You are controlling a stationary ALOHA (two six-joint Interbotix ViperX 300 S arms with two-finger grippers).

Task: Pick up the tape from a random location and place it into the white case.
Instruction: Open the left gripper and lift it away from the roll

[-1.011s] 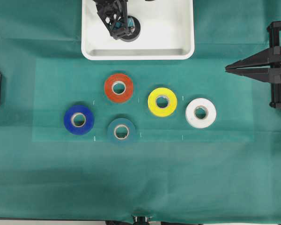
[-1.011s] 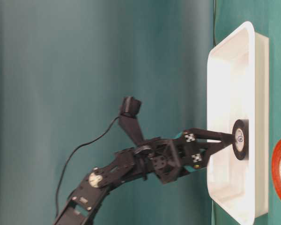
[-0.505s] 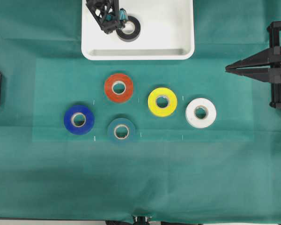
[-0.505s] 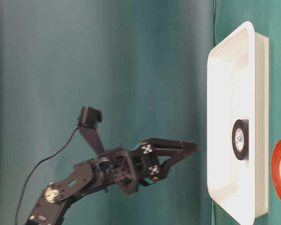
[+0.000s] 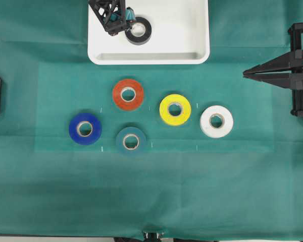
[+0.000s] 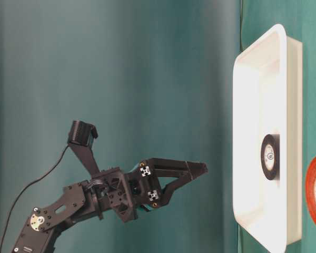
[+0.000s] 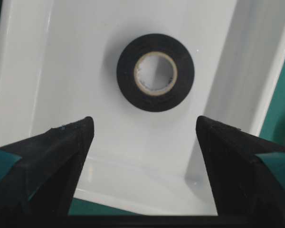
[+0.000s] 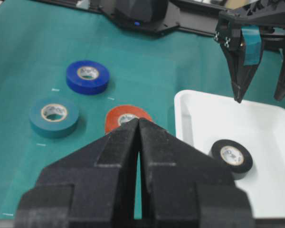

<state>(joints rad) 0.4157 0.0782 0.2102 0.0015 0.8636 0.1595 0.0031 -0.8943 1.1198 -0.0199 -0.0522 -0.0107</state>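
Hovering spread fingers [image 7: 57,161] above tape [image 7: 155,72]

Left arm [image 6: 95,197]: matte black links with open lattice cut-outs, silver screw heads and a round metal hub at a joint. Small black-and-white checker markers near the finger bases. Teal pads on the tapered black fingers [image 7: 52,161]. Black camera block on a stalk, thin black cable trailing. Right gripper [image 8: 138,142]: plain black, wedge-shaped.

A robot lab test bench, green cloth [image 5: 227,191] covering the table, a matching green curtain [image 6: 110,79] hanging behind, coloured tape rolls [image 5: 174,109] sitting inside a marked rectangle, black arms with wrist cameras working over a white case [image 5: 192,35].
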